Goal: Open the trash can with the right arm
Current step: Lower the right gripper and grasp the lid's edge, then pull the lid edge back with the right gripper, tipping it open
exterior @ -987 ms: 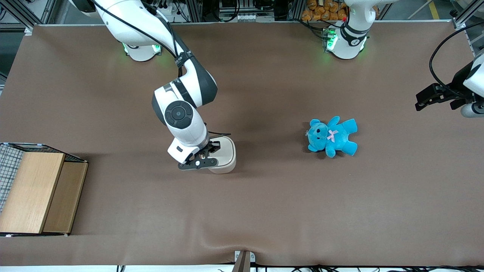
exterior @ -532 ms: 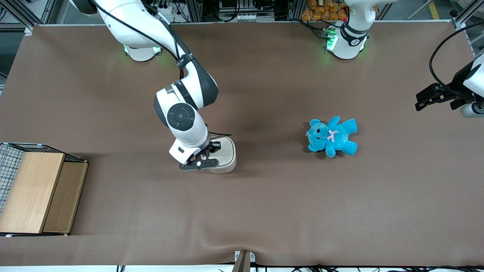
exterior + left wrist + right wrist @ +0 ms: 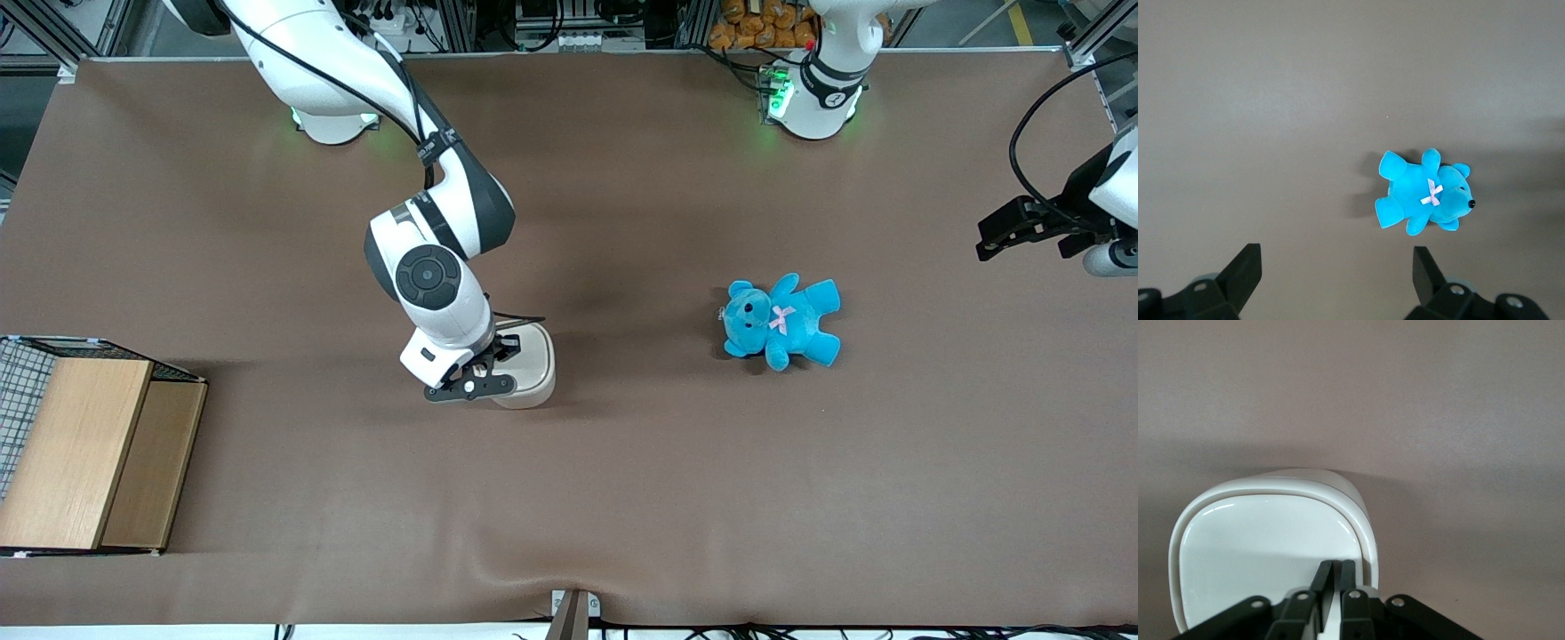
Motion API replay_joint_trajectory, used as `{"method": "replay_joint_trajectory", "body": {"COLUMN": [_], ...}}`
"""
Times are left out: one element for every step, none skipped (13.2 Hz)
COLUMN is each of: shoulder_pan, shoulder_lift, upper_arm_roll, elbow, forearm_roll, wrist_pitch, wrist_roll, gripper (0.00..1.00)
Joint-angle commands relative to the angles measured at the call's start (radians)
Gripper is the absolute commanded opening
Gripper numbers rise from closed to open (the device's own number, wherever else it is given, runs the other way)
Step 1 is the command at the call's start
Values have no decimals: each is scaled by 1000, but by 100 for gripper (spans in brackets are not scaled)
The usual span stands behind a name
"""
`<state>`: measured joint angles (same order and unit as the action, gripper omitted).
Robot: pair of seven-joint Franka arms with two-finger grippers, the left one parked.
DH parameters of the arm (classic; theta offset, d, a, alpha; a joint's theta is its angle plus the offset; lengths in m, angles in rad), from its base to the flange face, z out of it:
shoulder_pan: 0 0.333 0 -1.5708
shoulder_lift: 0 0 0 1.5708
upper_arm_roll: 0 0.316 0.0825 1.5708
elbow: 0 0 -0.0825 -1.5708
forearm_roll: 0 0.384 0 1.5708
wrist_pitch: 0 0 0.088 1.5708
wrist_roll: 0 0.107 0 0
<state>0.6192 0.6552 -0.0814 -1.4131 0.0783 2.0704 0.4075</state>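
Observation:
The trash can is a small cream-white rounded-square bin on the brown table, and its flat lid lies closed. My right arm reaches down over it from above. The gripper is at the lid's edge, on the side toward the working arm's end of the table. In the right wrist view the trash can's lid fills the lower left of the frame beneath the gripper. The two black fingers are closed together with only a thin slit between them, their tips over the lid near its rim.
A blue teddy lies on the table toward the parked arm's end, also in the left wrist view. A wooden box with wire mesh stands at the working arm's end, nearer the front camera.
The right arm's elbow and wrist have shifted slightly toward the trash can and the front camera. The gripper has barely moved at the lid's edge. The lid has stayed closed.

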Motion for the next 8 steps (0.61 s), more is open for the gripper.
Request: {"method": "replay_joint_trajectory", "body": {"shoulder_pan": [10, 2, -7, -16, -22, -29, -41, -53], "shoulder_lift": [18, -2, -29, -61, -93, -121, -137, -152], "upper_arm_roll": [-11, -11, -12, -12, -12, -17, -17, -18], "elbow": [25, 29, 33, 37, 37, 37, 39, 39], "forearm_roll": [17, 24, 24, 24, 26, 24, 21, 20], "wrist_pitch": [11, -25, -73, -102, -113, -133, -160, -179], "wrist_roll": [4, 2, 2, 1, 1, 1, 1, -1], "gripper": [20, 36, 59, 68, 75, 75, 79, 83]}}
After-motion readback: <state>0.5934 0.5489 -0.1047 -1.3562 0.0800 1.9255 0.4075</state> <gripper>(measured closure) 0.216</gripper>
